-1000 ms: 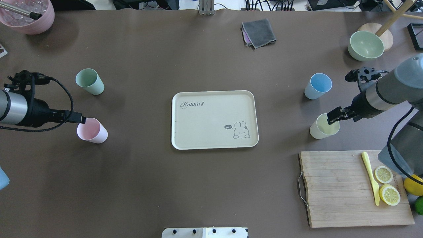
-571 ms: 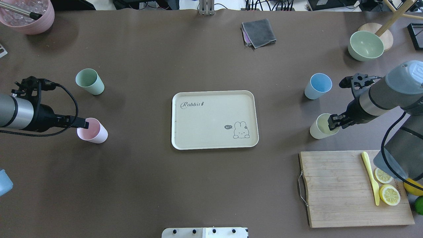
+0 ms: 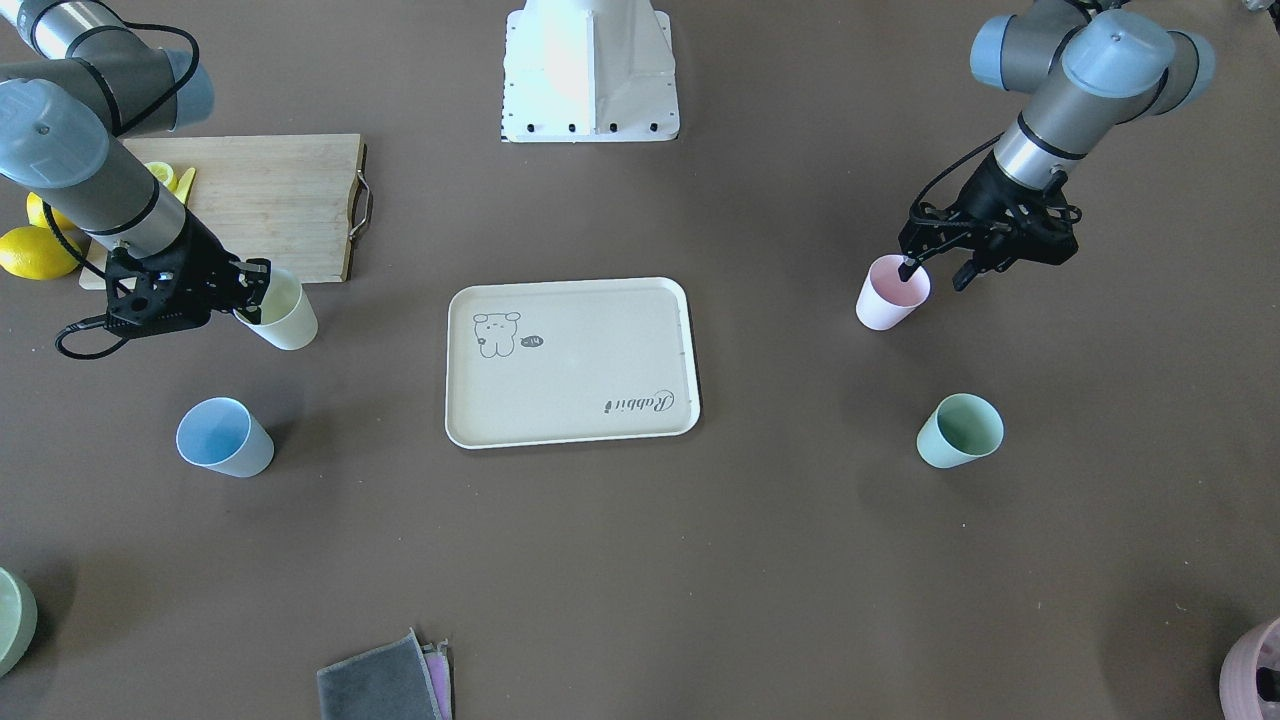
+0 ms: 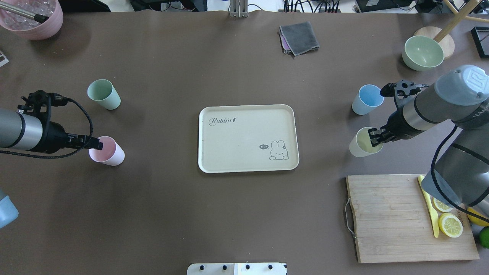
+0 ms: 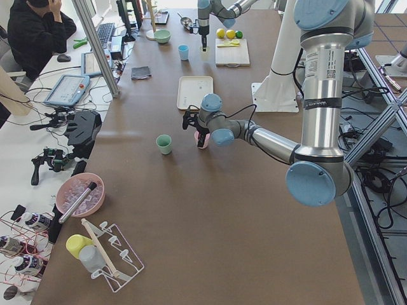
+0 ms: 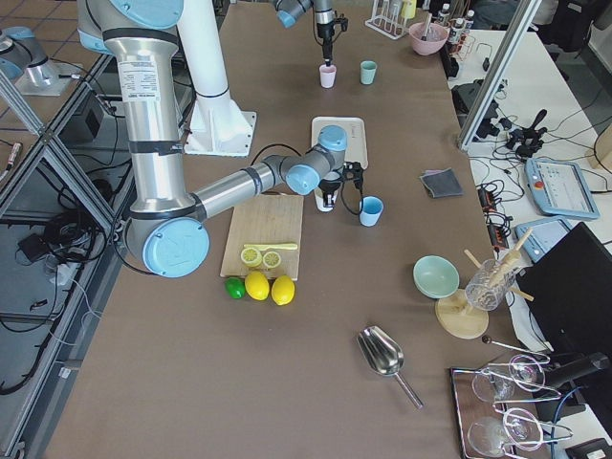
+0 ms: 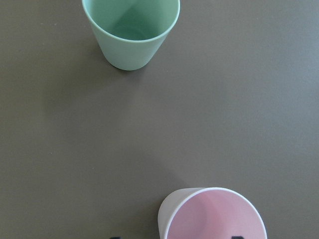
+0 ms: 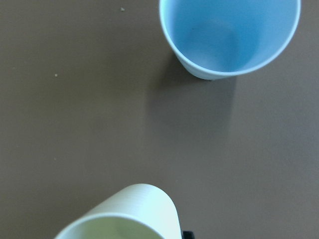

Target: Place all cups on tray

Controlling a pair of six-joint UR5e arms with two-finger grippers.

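Observation:
The cream tray (image 4: 248, 114) lies at the table's middle with nothing on it. My left gripper (image 4: 97, 145) is open. Its fingers straddle the near wall of the pink cup (image 4: 109, 152), which stands upright; it also shows in the left wrist view (image 7: 214, 216). The mint green cup (image 4: 103, 94) stands beyond it. My right gripper (image 4: 375, 138) is shut on the rim of the pale yellow cup (image 4: 362, 143) and holds it upright, right of the tray. The light blue cup (image 4: 367, 99) stands just beyond it.
A wooden cutting board (image 4: 389, 217) with lemon halves and a yellow knife lies at the front right. A green bowl (image 4: 423, 52), a grey cloth (image 4: 299, 38) and a pink pot (image 4: 32, 19) sit along the far edge.
My right gripper has moved left toward the tray with the yellow cup in it, and the cup is upright. My left gripper shifted slightly at the pink cup, which has stayed in place.

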